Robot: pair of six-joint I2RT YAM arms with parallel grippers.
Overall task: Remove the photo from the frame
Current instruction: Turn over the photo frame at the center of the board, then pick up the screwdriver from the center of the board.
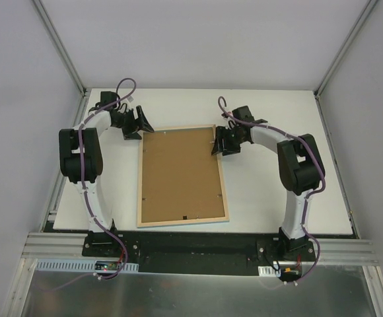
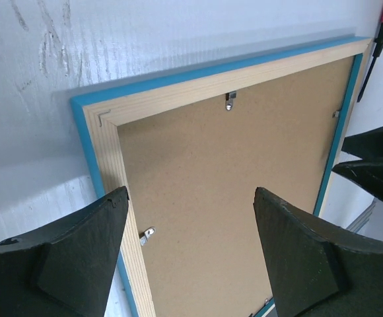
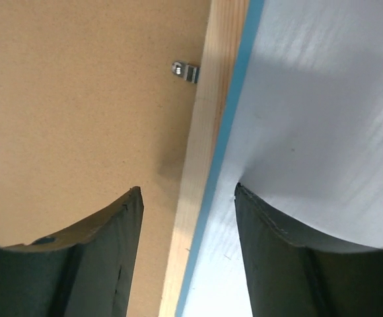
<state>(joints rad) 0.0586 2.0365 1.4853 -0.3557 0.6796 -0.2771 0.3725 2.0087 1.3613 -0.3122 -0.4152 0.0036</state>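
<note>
The frame (image 1: 181,175) lies face down on the white table, its brown back panel (image 2: 231,178) up, rimmed in pale wood with a turquoise edge. The photo is hidden under that panel. My left gripper (image 1: 140,125) hangs open over the frame's far left corner; in the left wrist view its jaws (image 2: 190,193) stand wide above the panel and a small metal clip (image 2: 146,234). My right gripper (image 1: 216,142) is open at the far right edge. Its jaws (image 3: 188,188) straddle the wood rim (image 3: 201,132) without touching it, near another clip (image 3: 185,70).
A red-handled screwdriver (image 2: 380,39) lies on the table just past the frame's far right corner, beside the right gripper's black fingers (image 2: 370,165). A third clip (image 2: 230,100) sits on the frame's far rim. White walls close in the table (image 1: 271,191) on three sides.
</note>
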